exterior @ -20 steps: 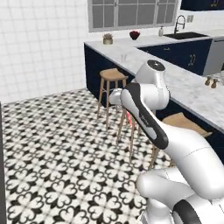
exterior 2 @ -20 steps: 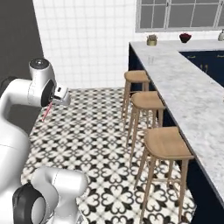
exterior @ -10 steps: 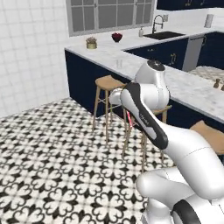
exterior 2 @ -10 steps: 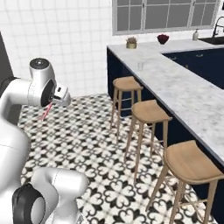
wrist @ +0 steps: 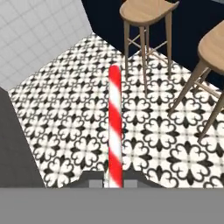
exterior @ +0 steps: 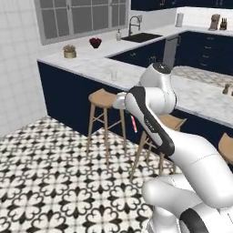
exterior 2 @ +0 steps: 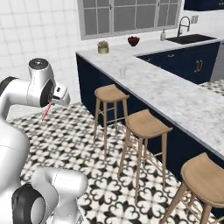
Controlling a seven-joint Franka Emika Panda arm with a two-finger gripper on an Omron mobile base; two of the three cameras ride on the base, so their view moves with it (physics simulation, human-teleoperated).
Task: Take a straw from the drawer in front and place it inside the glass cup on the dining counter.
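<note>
The gripper (wrist: pixel 114 183) pinches the straw (wrist: pixel 114 131) at its upper end, fingers pressed tight on either side, so the red-and-white striped stick runs straight out from the hand over the patterned tile floor (wrist: pixel 74 127). From the right base view the straw (exterior 2: pixel 45 112) hangs slanting downward below the hand, well above the floor and clear of everything around it. In the left base view its tip (exterior: pixel 134 124) peeks out beside the white forearm.

Just beyond the arm stand round wooden stools: the nearest stool (exterior 2: pixel 208 179), a middle one (exterior 2: pixel 146 123), and the farthest (exterior 2: pixel 110 92), all tucked along the navy base. Open tile lies to the arm's left of the stools, up to the white tiled wall.

Above the stools runs the dining counter (exterior 2: pixel 175 94), its marble edge overhanging the seats. The glass cup (exterior 2: pixel 123 72) stands upright on that slab toward its far end, near the stool-side edge, with bare marble all around it. Farther back sit a small potted plant (exterior 2: pixel 103 47) and a dark red bowl (exterior 2: pixel 133 41) under the window.
</note>
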